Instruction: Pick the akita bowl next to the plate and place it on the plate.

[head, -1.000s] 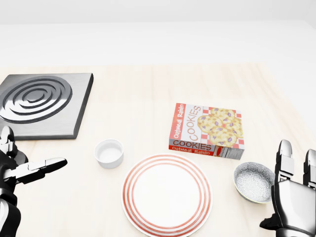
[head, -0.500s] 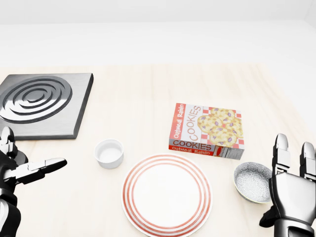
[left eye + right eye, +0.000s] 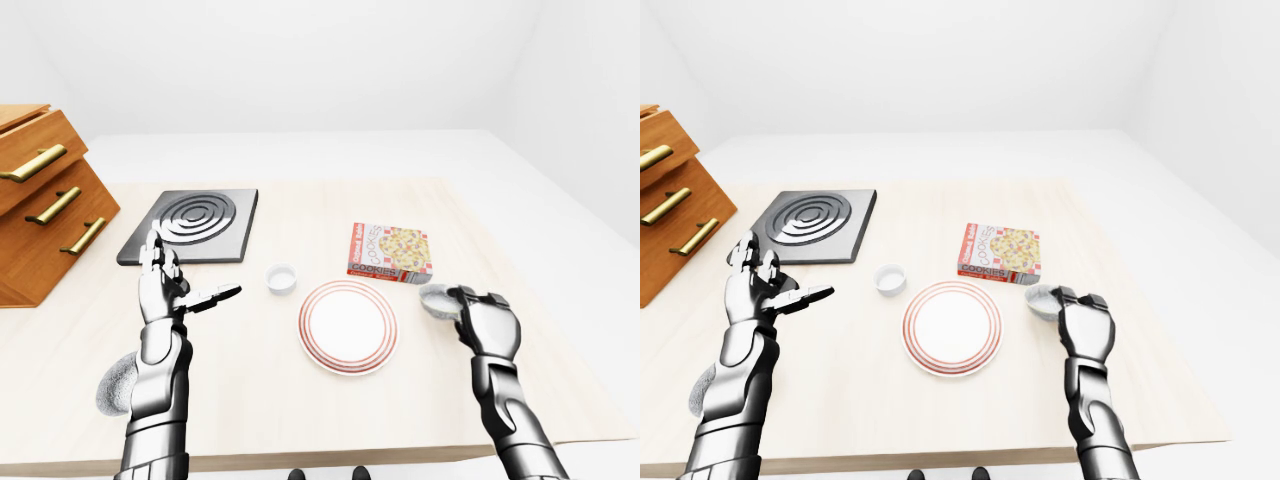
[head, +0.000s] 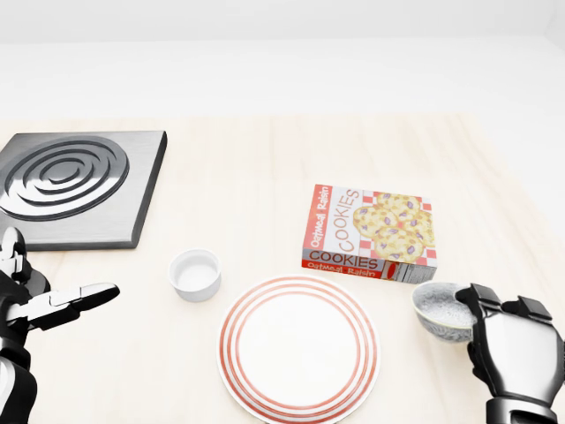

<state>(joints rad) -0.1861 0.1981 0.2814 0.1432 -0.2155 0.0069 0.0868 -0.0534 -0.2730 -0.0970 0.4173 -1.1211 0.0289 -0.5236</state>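
At the right hand's fingertips, on its left side in the head view, sits the akita bowl. The hand's fingers are now folded down over the bowl's right rim. Half a second ago those fingers stood straight up and spread, just right of the bowl and holding nothing. The thumb is hidden, but this looks like a closed grip on the rim.

The bowl has also shifted a little up and left from where it lay, so the hand seems to be carrying or nudging it. It is not yet on the plate, which lies further left of the hand, just beyond the bowl. By my reading the pick is done or nearly so, and the lift across to the plate remains.

The left hand is unchanged, open with fingers spread above the bench and holding nothing. The cookie box, up and left of the right hand, has not moved.
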